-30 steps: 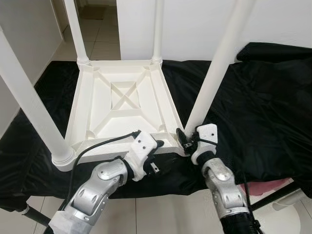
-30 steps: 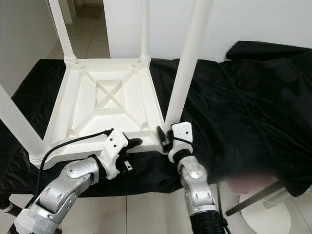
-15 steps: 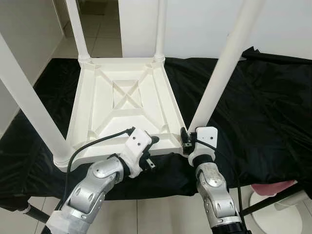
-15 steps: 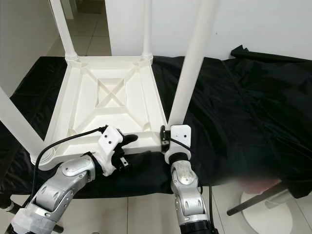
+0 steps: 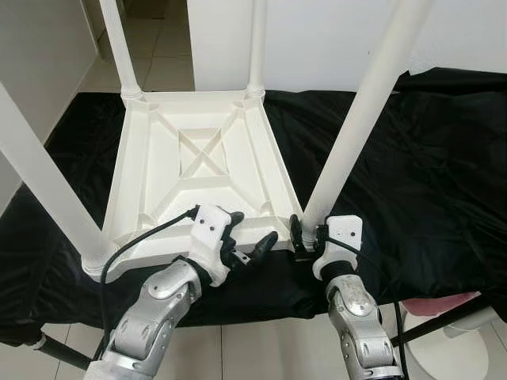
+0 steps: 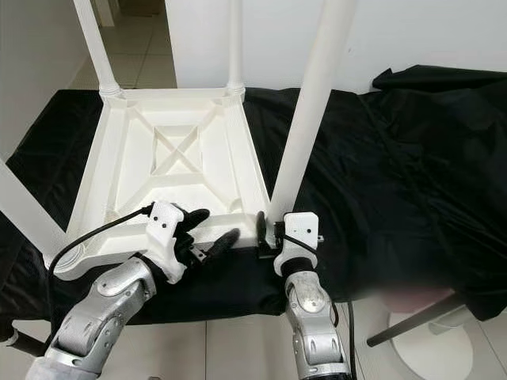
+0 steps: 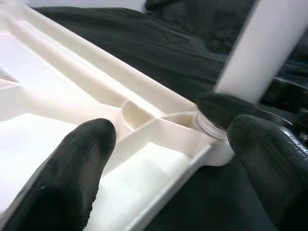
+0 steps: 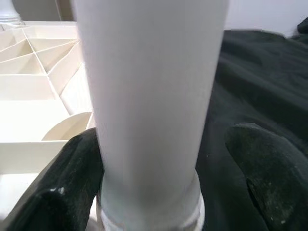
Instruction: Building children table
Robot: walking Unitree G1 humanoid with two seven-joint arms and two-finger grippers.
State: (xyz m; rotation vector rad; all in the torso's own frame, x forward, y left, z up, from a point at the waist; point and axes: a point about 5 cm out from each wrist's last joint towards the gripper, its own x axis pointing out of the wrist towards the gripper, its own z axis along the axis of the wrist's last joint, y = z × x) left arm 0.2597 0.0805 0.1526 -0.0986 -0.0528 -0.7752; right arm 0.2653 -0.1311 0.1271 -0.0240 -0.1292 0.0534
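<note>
white plastic children's table lies upside down on a black cloth spread over a raised surface, ribbed underside facing up with an x-shaped brace in the middle. four white legs stand up from its corners: near right leg, near left leg, far left leg, far right leg.

left claw is at the near edge of the upturned table, close to the near right corner. fingers spread apart, one black finger angled out over the edge toward the right corner, the other lying over the rim on the inside. in the left wrist view both fingertips straddle the table's rim with the corner socket and the leg base between them further on; not gripping anything.

right claw is at the base of the near right leg, right where it meets the corner socket. in the right wrist view the leg stands upright between the two black fingers; one finger looks to be touching the leg base, the other stands off from it with cloth visible in the gap. fingers apart around the leg, not clamped.

black cable runs from the left wrist down along the silver arm. tiled floor below the cloth's near edge, white wall behind. something pink shows at the lower right under the cloth edge, cannot tell what it is.
</note>
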